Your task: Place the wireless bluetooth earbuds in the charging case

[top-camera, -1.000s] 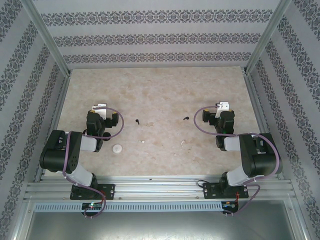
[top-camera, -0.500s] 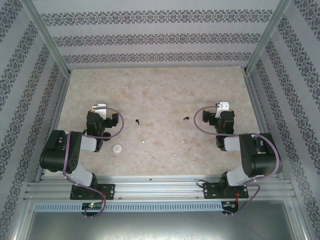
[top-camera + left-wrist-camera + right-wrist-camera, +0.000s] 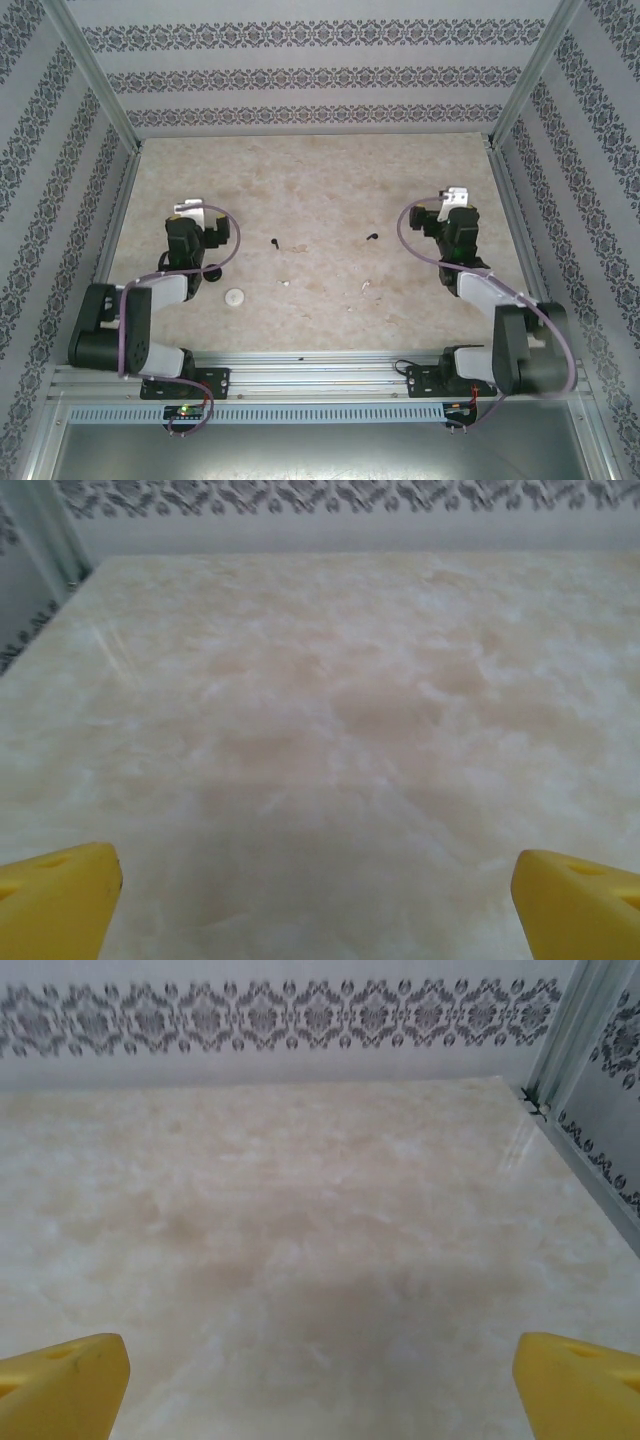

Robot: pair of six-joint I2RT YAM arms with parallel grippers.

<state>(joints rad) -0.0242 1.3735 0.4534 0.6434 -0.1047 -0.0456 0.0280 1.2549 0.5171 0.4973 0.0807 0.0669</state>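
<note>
Buds [image 3: 274, 242] wait untouched on the desk [image 3: 320, 180]: black pair [image 3: 372, 237] mid-desk, whitish pair [image 3: 285, 283] toward the near edge, the likely case [image 3: 235, 296], a round white disc, nearer the near-left corner. Best bet: turn inward, descend squarely over one bud, pinch gently. Left fingers [image 3: 55, 895] and right fingers [image 3: 60, 1380] stand wide apart, empty; both arms [image 3: 478, 290] sit folded, wrists facing the far edge.

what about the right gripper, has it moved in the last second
Yes: the right gripper went straight up, away from the table top.
</note>
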